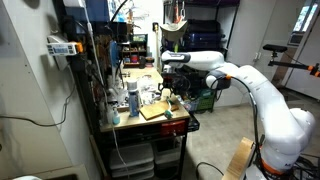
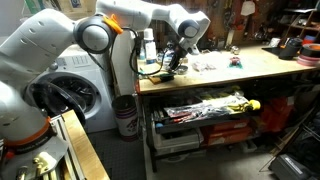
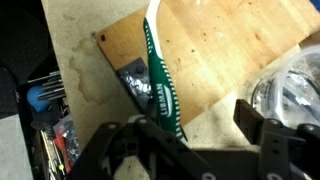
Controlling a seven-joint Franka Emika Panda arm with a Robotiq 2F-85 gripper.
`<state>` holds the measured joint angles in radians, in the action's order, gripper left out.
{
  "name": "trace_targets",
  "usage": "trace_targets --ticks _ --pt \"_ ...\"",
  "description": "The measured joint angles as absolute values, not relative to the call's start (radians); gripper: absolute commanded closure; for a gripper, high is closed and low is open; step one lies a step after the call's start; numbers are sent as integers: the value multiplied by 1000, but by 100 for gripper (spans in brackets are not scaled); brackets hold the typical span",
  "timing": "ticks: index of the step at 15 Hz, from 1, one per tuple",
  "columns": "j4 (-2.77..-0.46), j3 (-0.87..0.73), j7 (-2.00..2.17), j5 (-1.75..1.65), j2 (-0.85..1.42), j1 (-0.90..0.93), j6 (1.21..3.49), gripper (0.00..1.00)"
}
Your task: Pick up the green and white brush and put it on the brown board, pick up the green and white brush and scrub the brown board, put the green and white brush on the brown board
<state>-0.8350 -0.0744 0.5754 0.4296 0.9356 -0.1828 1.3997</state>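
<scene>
- Wrist view: brush (image 3: 160, 75) is lying on the board (image 3: 235, 55), close to one edge. The green and white handle runs from the top of the frame down toward the claw.
- A flat dark piece under the handle sticks out sideways, right about at the board's edge, next to the pale stained bench top (image 3: 80, 95).
- Claw (image 3: 195, 150) is hanging right over the handle's near end with the jaws spread wide. The gap is way bigger than the handle, and the handle tip sits just beside one finger (image 3: 125, 150), so nothing looks pinched.
- There's a clear round plastic (image 3: 292, 90) tub off to one side of the board. On the other side, past the bench edge, is a messy bin with a blue tool (image 3: 40, 97) in it.
- In an exterior view the arm reaches across to a cluttered bench. The claw (image 1: 177, 97) is low over the board (image 1: 152, 112), and there's a blue and white bottle (image 1: 133, 100) nearby.
- In an exterior view the claw (image 2: 172, 64) is pointing down at the bench top. A washer (image 2: 70, 92) sits beside the bench and there are yellow-handled tools (image 2: 215, 104) on the lower shelf. The brush is small but can be made out in one exterior shot; in the other it's too small to make out for sure.
</scene>
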Motion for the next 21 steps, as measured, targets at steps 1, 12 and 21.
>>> trace_targets --ticks 1,12,21 --pt "-831 -74 573 409 935 -168 1375 0" --pt "-807 -105 521 261 904 -133 1227 0" --pt "-826 -98 495 275 917 -146 1223 0"
